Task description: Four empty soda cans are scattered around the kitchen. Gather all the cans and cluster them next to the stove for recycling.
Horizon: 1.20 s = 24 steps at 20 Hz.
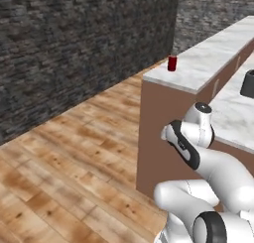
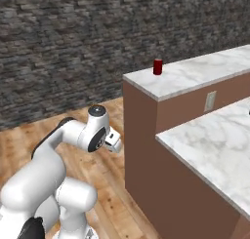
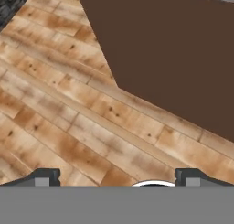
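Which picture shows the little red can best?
The right base view: the red can stands upright near the corner of the raised marble counter, whole and clear against the stone wall. The left base view shows it too, smaller and farther. The hand view looks down at the wooden floor.

Flat, even rendered light fills the kitchen, with no visible source. The white marble desk (image 2: 195, 77) reads bright without glare; the dark grey stone wall (image 1: 74, 43) stays dim and grainy. The warm wooden plank floor (image 3: 68, 127) shows soft, low-resolution texture. The brown desk side panel (image 3: 173, 49) is uniformly shaded. No cast shadows, edges slightly jagged.
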{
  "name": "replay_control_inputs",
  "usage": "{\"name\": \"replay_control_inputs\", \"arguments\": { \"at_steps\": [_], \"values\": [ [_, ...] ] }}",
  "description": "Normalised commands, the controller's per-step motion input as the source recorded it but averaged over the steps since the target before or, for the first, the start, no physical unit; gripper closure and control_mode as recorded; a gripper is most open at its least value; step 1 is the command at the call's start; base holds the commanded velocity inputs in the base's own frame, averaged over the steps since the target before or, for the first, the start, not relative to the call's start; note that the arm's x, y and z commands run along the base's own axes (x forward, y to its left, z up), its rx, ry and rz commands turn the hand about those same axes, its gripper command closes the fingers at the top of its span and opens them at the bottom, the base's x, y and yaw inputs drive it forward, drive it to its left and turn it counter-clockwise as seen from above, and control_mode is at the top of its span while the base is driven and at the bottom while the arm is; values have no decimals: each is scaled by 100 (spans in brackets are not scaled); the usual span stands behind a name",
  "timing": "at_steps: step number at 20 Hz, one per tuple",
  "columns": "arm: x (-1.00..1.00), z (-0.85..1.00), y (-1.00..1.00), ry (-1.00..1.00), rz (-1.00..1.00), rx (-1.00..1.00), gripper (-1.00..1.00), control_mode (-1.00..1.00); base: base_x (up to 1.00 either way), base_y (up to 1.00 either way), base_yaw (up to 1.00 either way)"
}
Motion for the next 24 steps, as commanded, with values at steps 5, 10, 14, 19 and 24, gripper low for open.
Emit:
{"name": "replay_control_inputs", "arguments": {
  "at_steps": [5,10,14,19,24],
  "values": [
    [0,0,0,0,0,0,-100,100,43,57,-29],
    [0,0,0,0,0,0,-100,100,29,54,-28],
    [0,0,0,0,0,0,-100,100,16,52,-29],
    [0,0,0,0,0,0,-100,100,15,54,-30],
    [0,0,0,0,0,0,-100,100,13,54,-30]
  ]
}}
